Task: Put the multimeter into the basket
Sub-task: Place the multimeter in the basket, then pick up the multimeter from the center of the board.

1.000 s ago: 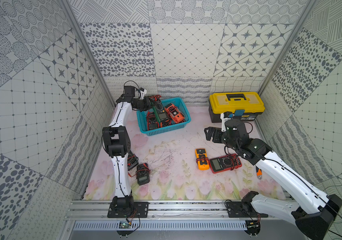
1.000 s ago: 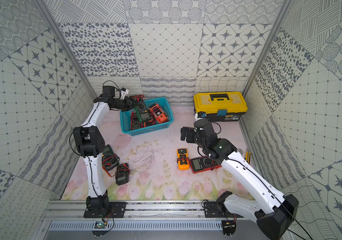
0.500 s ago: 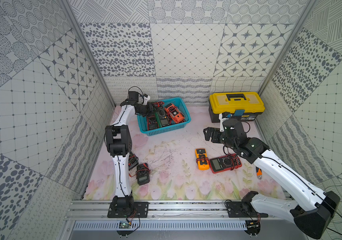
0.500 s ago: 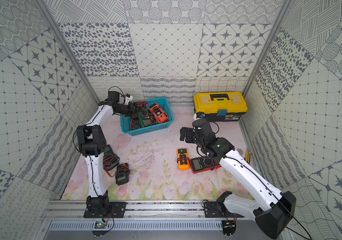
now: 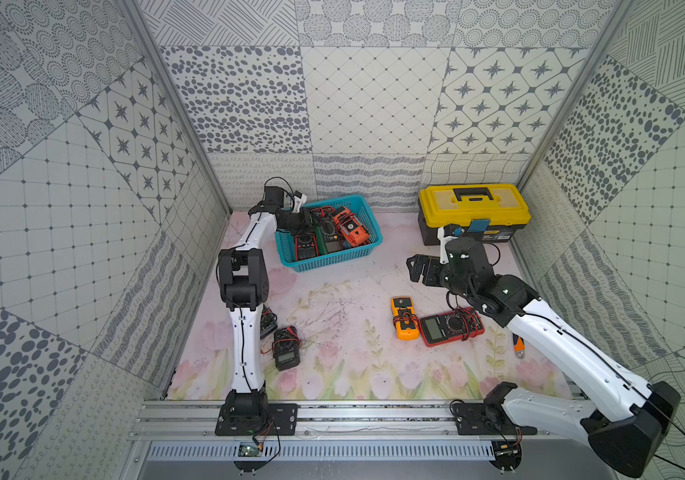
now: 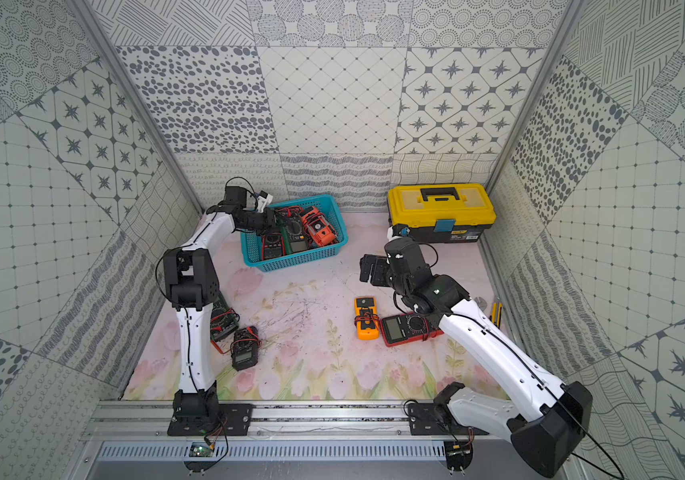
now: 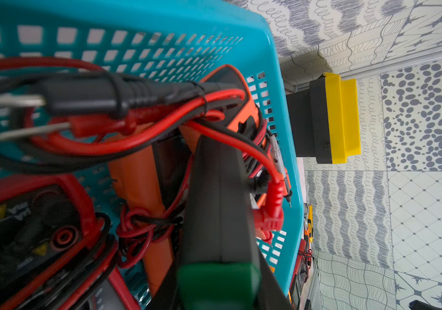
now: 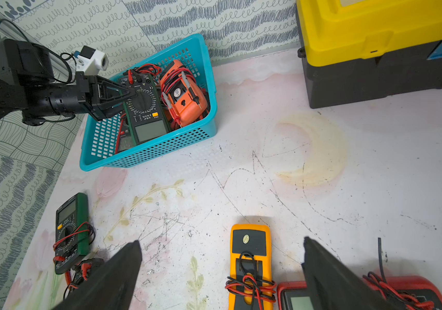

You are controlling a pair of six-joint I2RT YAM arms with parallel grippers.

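Looking from above, in both top views the basket stands on the table at the far left, nr the back wall. The toolbox is well apart to its right. The left pincer reaches over the basket's left rim to the green meter. This meter is inside the basket, btw. a red-edged meter and an orange meter. The right pincer hangs above the table w/ jaws apart and nothing in it. Nearer the front, a yellow meter and a red meter lie just beside each other. A black meter lies nr the left arm's lower part.

Left wrist view: the green meter is seen edge-on and very close, w/ a dark finger at each side, so this pincer looks clamped on it. Red and black cables and the orange meter fill the basket beyond it.

Right wrist view: the left pincer has its tips on the upper part of the green meter. The meter leans tilted in the basket, display end toward the front wall. The right pincer's own fingers stand wide apart, the yellow meter on the table under the gap. A second green meter lies on the table nr the left wall.
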